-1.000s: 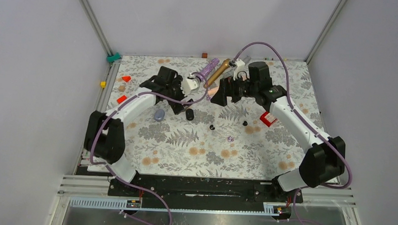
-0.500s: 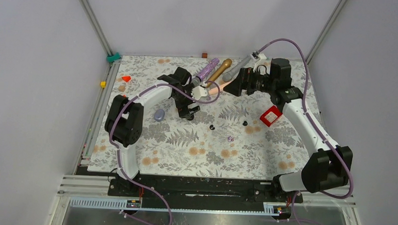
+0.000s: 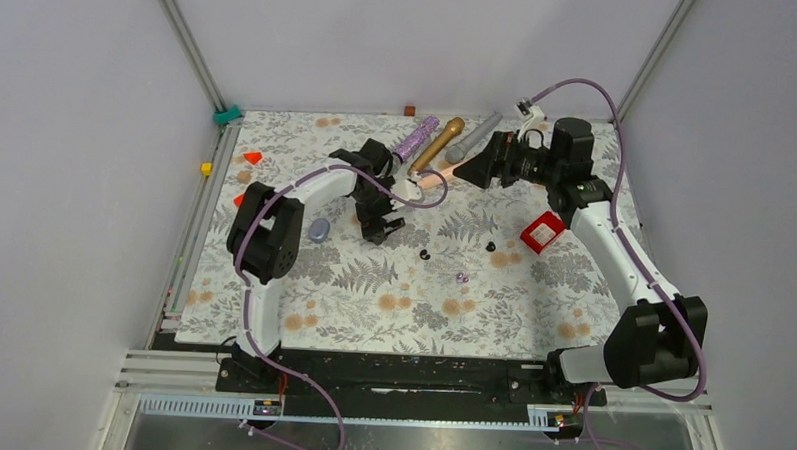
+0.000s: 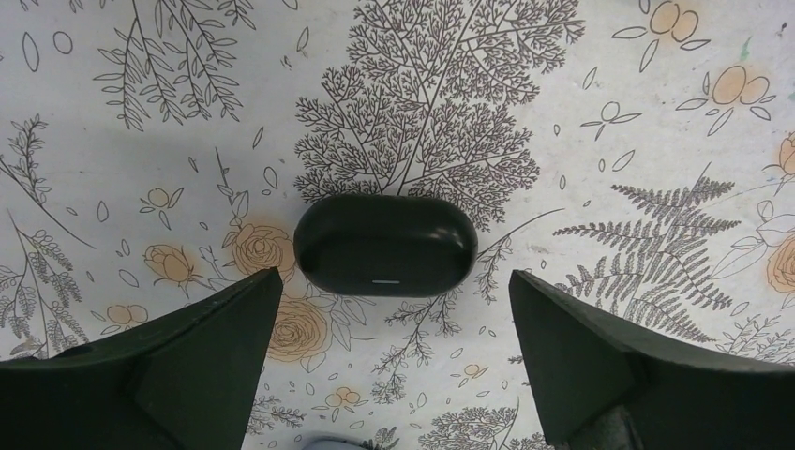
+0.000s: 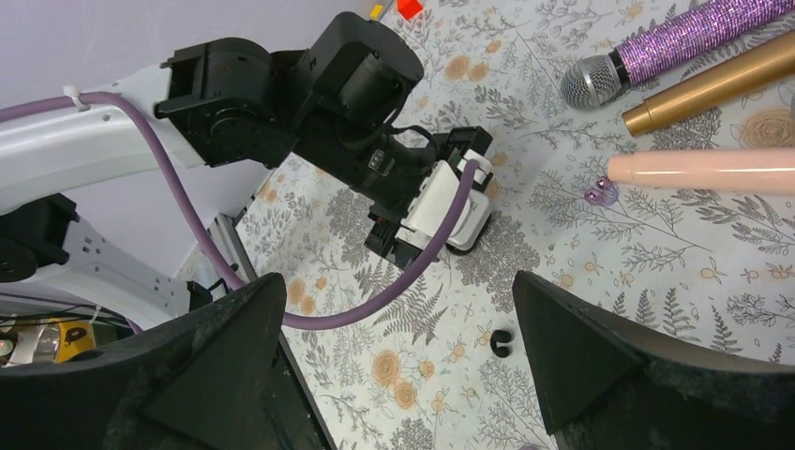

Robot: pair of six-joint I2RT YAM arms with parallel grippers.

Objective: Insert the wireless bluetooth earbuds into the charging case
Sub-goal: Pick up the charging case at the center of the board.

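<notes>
With jaws wide at nine and three o'clock of the black case (image 4: 384,244), the left gripper (image 3: 380,225) should nudge toward twelve o'clock to centre it before squeezing, while loose earbuds (image 3: 424,254) lie at its four o'clock from above.

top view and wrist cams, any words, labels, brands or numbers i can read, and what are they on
No text can be read in any view.
red box: pale marks on its top face, too small to read.
black charging case: only a short white line on its side, no lettering.
purple glitter microphone and gold microphone: no brand or label shows.
</notes>
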